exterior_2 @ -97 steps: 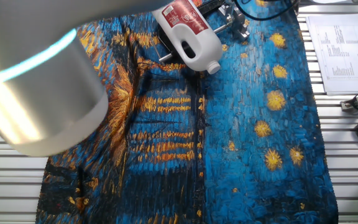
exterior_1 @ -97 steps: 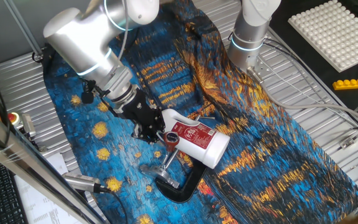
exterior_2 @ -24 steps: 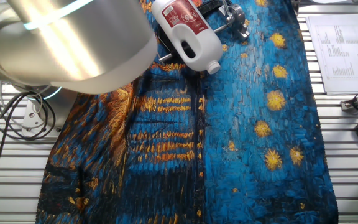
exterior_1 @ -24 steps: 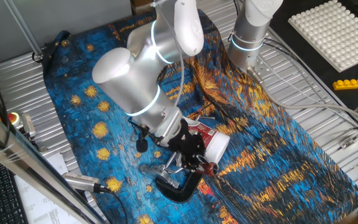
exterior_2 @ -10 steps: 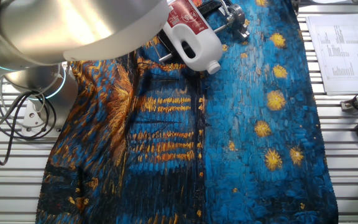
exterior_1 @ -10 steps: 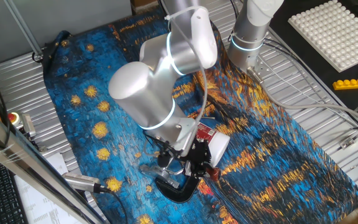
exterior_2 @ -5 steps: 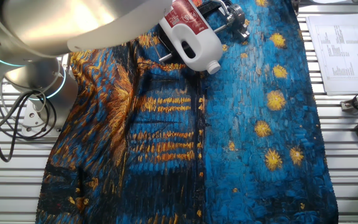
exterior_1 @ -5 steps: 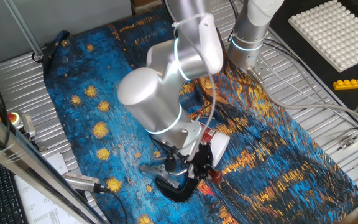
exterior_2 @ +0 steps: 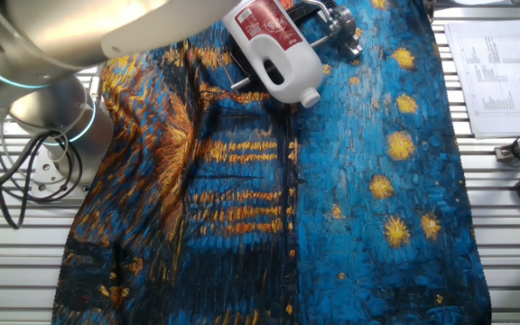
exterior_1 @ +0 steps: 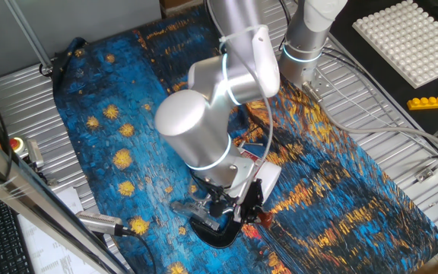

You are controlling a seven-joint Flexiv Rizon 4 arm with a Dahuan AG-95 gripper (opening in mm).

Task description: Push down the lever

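The lever shows only as its dark-red end piece (exterior_1: 265, 219), low over the cloth just right of my gripper (exterior_1: 243, 208). Its silver rod is hidden behind the black fingers, which look pressed together on top of it. The black C-shaped clamp (exterior_1: 211, 233) lies directly below the gripper, with its silver screw (exterior_1: 184, 206) sticking out to the left. In the other fixed view the clamp's black jaw (exterior_2: 306, 11) and metal screw (exterior_2: 338, 23) peek out at the top edge. My gripper itself is out of sight there.
A white bottle (exterior_2: 276, 51) with a red label lies against the clamp, half hidden by my arm (exterior_1: 204, 137). A second arm's base (exterior_1: 304, 46) stands behind. The painted cloth (exterior_2: 350, 199) covers the table. A white studded plate (exterior_1: 411, 36) and toy bricks (exterior_1: 430, 100) sit far right.
My arm has swung right and lowered. The gripper went down with the lever, and the dark-red end dropped from beside the bottle to just above the cloth.
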